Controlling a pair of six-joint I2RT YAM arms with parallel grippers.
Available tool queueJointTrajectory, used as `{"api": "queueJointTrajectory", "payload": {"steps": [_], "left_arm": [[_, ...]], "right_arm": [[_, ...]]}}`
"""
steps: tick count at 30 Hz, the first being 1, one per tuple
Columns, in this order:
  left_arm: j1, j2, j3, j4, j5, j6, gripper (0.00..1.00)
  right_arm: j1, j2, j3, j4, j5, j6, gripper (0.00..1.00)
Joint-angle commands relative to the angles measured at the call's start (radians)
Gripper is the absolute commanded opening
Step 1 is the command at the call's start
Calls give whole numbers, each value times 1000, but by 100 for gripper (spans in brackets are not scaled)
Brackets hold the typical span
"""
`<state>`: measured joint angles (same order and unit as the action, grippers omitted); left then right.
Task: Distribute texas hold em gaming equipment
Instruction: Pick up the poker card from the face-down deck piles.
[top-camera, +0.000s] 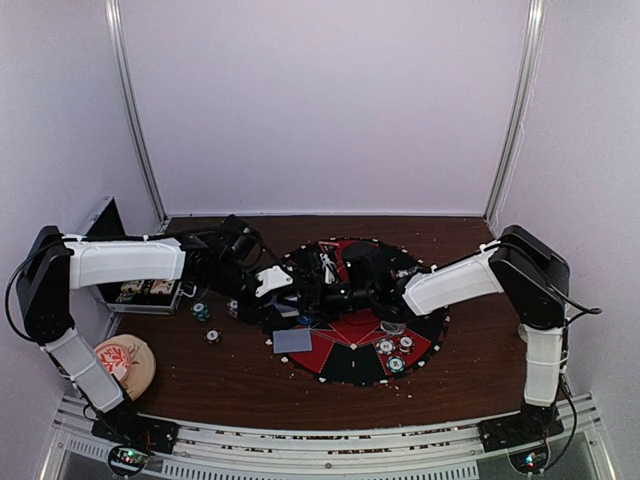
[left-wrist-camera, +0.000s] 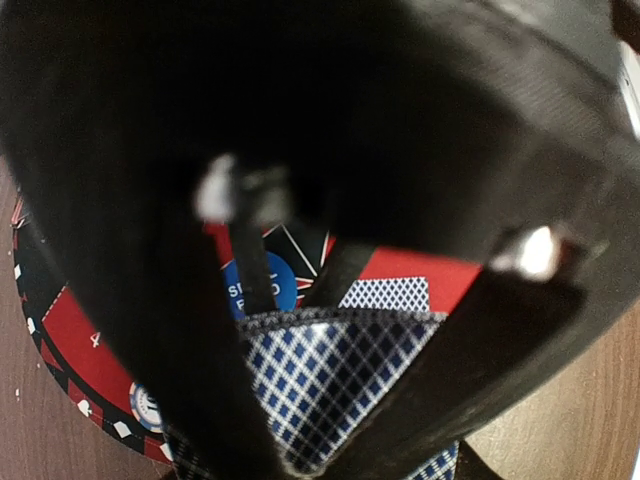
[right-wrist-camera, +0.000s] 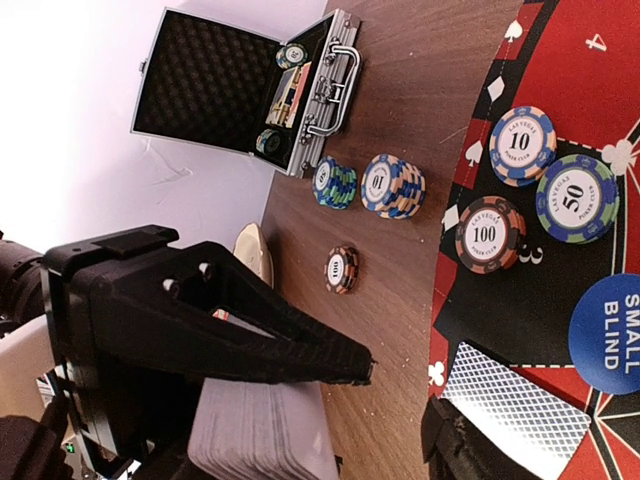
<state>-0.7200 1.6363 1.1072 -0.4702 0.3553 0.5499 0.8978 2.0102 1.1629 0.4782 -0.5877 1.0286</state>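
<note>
Card deck gripped between jaws of left claw; right claw opening unclear.

Seen from the right wrist, the metal case stands open at upper left on the tabletop. Below it two chip stacks sit side by side, with a lone stack lower still. The mat fills the right edge. On it lie three chips, a button disc below them, and a card at lower right. The deck of cards sits at bottom left, within the left claw.
</note>
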Motion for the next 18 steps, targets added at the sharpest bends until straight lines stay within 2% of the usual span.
{"api": "queueJointTrajectory", "payload": {"steps": [1,9,18], "left_arm": [[-10,0,28,21,5,-6,51],[-11,27,54,20,-42,-66,51],[-11,110,100,-1,-207,-203,50]], "right_arm": [[7,24,30,13,-5,11,64],[6,22,21,15,-31,8,60],[0,-6,32,-54,11,-41,70]]}}
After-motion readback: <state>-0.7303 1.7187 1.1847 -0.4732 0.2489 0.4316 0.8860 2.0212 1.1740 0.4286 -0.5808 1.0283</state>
